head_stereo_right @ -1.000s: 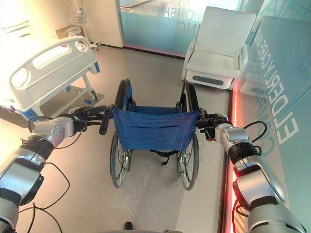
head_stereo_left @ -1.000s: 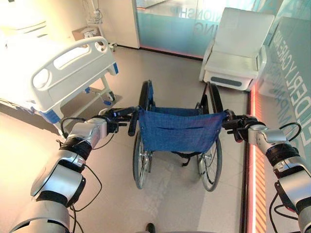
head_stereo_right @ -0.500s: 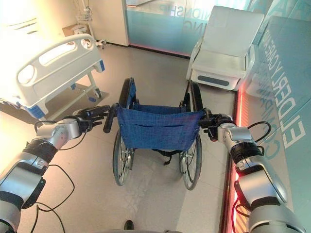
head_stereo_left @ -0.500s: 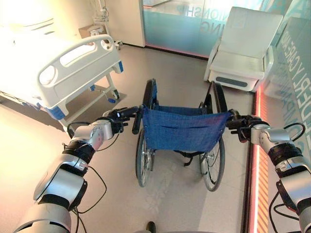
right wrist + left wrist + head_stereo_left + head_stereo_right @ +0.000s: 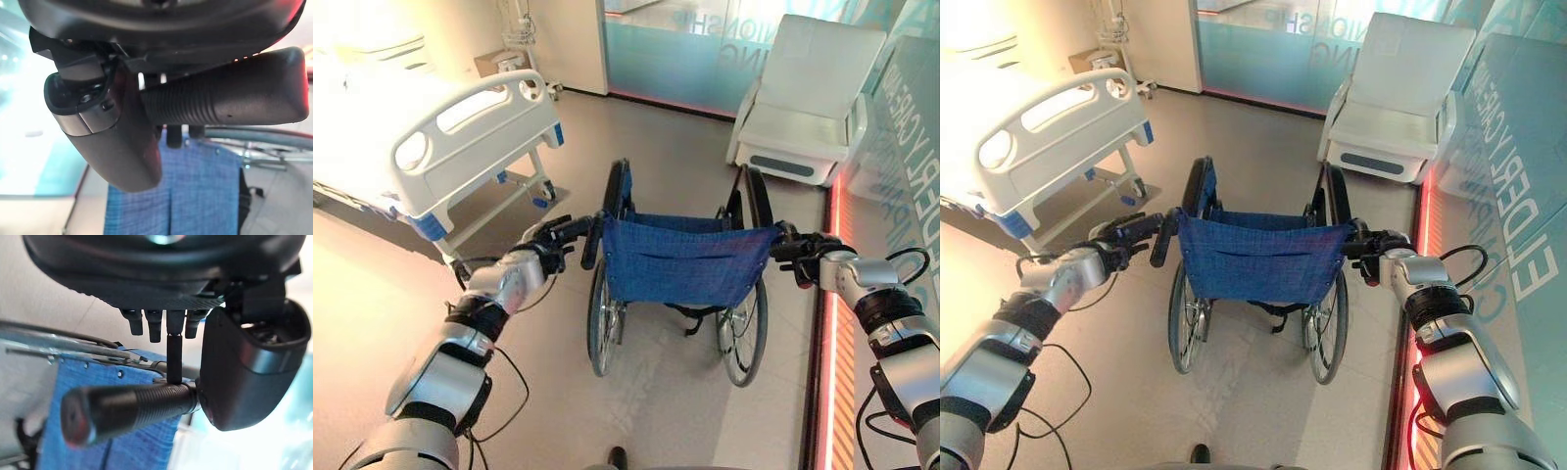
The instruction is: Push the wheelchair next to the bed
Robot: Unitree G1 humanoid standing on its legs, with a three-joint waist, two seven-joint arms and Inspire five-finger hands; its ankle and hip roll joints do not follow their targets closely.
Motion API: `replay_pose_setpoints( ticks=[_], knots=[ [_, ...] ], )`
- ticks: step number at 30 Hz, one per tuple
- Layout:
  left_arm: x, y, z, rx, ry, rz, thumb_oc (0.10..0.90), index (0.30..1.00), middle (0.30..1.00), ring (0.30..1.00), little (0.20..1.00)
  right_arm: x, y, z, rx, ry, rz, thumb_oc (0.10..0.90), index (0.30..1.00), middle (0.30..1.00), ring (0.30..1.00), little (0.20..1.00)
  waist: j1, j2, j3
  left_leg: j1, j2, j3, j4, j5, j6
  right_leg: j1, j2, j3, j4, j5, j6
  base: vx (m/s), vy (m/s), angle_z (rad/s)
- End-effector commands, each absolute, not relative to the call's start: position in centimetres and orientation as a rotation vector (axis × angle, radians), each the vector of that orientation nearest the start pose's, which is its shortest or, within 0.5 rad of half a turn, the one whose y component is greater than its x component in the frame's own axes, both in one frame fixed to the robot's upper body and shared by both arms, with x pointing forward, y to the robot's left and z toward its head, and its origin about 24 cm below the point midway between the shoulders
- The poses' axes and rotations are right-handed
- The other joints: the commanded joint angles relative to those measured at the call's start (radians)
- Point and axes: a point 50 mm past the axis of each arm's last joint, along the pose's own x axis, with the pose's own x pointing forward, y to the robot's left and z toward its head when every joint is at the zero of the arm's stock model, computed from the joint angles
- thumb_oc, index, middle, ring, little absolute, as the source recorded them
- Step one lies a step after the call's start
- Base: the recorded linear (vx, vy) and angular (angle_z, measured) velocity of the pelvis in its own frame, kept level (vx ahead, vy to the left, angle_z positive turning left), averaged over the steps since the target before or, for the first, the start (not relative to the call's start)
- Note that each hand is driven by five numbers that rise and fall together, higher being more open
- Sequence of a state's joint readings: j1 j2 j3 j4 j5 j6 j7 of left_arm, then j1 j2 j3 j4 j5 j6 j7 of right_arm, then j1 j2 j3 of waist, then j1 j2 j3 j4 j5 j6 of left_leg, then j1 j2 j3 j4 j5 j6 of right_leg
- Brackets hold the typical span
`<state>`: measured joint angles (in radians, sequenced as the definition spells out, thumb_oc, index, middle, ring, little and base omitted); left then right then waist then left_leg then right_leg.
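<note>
— Where is the wheelchair [image 5: 677, 264]?
— Straight ahead of both hands, its blue back cloth [image 5: 1258, 259] stretched between them, wheels on the floor [image 5: 656, 411].
— What is the left hand [image 5: 543, 253] doing?
— Its fingers have opened and are letting go of the left push handle [image 5: 129, 410]. The ribbed black grip sticks out past the hand toward the camera.
— And the right hand [image 5: 1378, 250]?
— Closed round the right push handle [image 5: 222, 98], thumb [image 5: 110, 142] underneath, the grip lying across the palm.
— Where is the bed [image 5: 411, 147]?
— Ahead of the left hand and off to its outer side, its white footboard [image 5: 1058, 132] facing the wheelchair but well apart from it.
— Anything else?
— A white armchair [image 5: 803, 98] stands beyond the right hand, against a glass wall [image 5: 1273, 44].
</note>
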<state>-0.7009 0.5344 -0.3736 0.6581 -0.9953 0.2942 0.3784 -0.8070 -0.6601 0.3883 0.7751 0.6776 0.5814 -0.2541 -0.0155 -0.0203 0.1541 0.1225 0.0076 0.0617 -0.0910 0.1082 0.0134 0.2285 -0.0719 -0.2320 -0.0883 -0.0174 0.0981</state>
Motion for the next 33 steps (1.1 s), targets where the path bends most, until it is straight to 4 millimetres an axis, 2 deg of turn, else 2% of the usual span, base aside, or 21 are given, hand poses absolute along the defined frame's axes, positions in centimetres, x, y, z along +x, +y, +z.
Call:
replay_pose_setpoints(
  ticks=[1, 7, 17, 27, 33],
  knots=[
    [39.4, 14.8, 18.9, -0.33, -0.012, 0.099, 0.8, 0.9, 0.9, 0.9, 0.9, 38.5, -17.3, 12.3, -0.057, 0.385, 0.047, 0.4, 0.3, 0.3, 0.3, 0.3, 0.037, -0.003, -0.049, 0.06, -0.049, 0.017, 0.004, -0.119, -0.024, -0.047, 0.002, -0.008, 0.053, 0.015, -0.004, 0.0, 0.0, 0.0],
    [39.5, 16.7, 18.7, -0.226, -0.03, 0.278, 0.8, 0.9, 0.9, 0.9, 0.9, 38.6, -18.0, 12.5, -0.052, 0.388, 0.024, 0.4, 0.3, 0.3, 0.3, 0.3, 0.04, -0.007, -0.051, 0.059, -0.048, 0.015, 0.004, -0.117, -0.026, -0.043, -0.001, -0.022, 0.052, 0.012, -0.005, 0.0, 0.0, 0.0],
    [39.3, 18.0, 18.8, -0.222, -0.067, 0.343, 0.8, 0.9, 0.9, 0.9, 0.9, 38.3, -18.6, 11.8, -0.049, 0.391, 0.003, 0.4, 0.3, 0.3, 0.3, 0.3, 0.043, -0.006, -0.051, 0.063, -0.049, 0.012, 0.004, -0.116, -0.027, -0.032, -0.003, -0.03, 0.046, 0.013, -0.007, 0.0, 0.0, 0.0],
    [39.0, 16.9, 19.4, -0.26, -0.16, 0.184, 0.8, 0.9, 0.9, 0.9, 0.9, 38.1, -18.8, 11.3, -0.054, 0.399, -0.004, 0.4, 0.3, 0.3, 0.3, 0.3, 0.043, -0.006, -0.054, 0.067, -0.049, 0.01, 0.004, -0.119, -0.028, -0.028, -0.002, -0.029, 0.043, 0.014, -0.009, 0.0, 0.001, 0.01],
    [39.1, 15.4, 17.8, -0.215, -0.009, 0.017, 0.8, 0.9, 0.9, 0.9, 0.9, 38.0, -18.5, 11.2, -0.069, 0.406, -0.008, 0.4, 0.3, 0.3, 0.3, 0.3, 0.04, -0.003, -0.052, 0.071, -0.05, 0.012, 0.004, -0.119, -0.027, -0.027, -0.001, -0.024, 0.043, 0.018, -0.008, 0.0, 0.0, 0.0]
  ],
)
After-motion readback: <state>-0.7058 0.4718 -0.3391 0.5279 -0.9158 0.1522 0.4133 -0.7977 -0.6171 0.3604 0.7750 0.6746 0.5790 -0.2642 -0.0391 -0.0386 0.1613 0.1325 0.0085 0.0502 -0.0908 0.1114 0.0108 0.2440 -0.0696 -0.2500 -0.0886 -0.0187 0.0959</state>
